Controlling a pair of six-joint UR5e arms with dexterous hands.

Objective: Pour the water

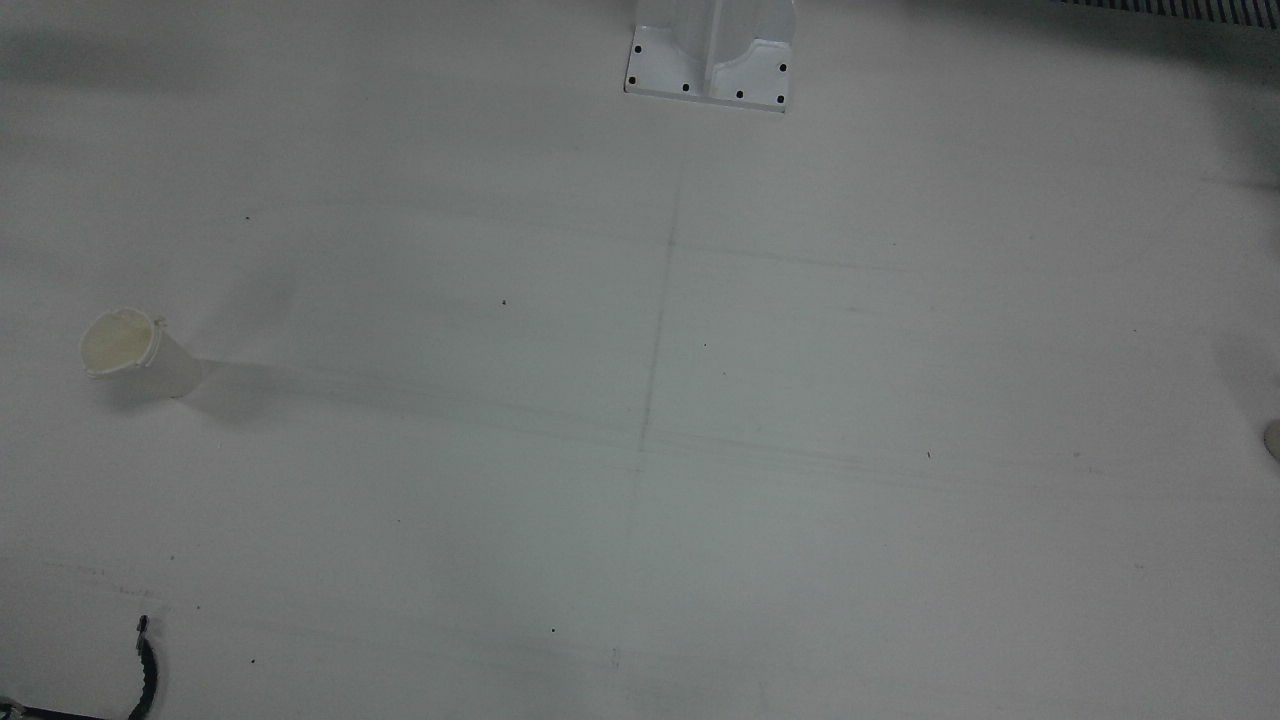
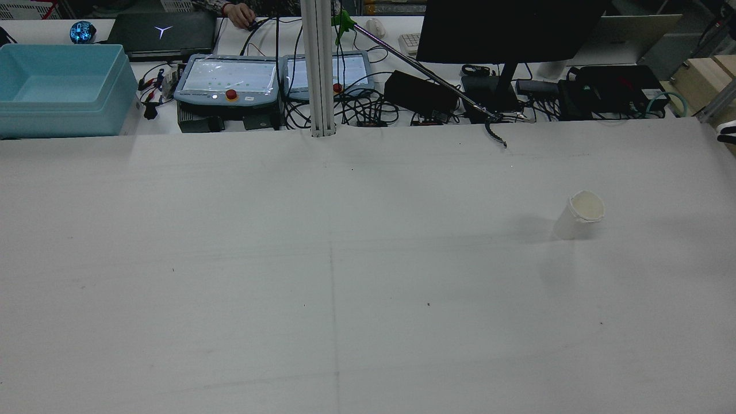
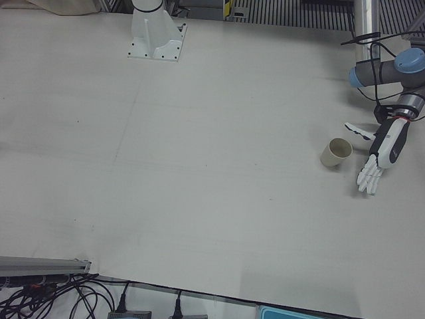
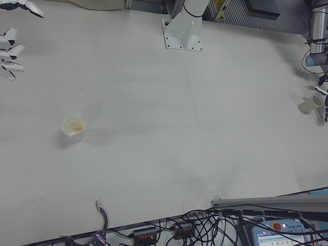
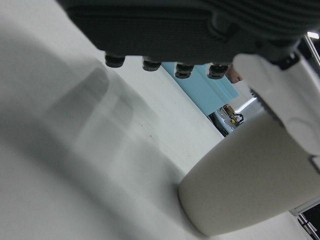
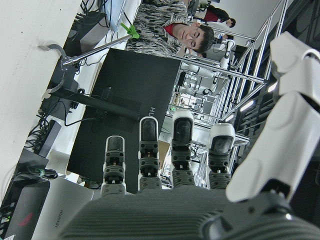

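A white paper cup stands upright on the robot's right half of the table; it also shows in the rear view and the right-front view. A second, beige cup stands on the left half and fills the lower right of the left hand view. My left hand is open just beside this cup, its fingers straight and its thumb spread behind the cup. My right hand is open and empty at the table's edge, well away from the white cup. Its fingers are partly curled.
A white arm pedestal base is bolted at the robot's side of the table. A black curved grabber tip lies at the operators' edge. Beyond that edge are a blue bin, pendants, cables and a monitor.
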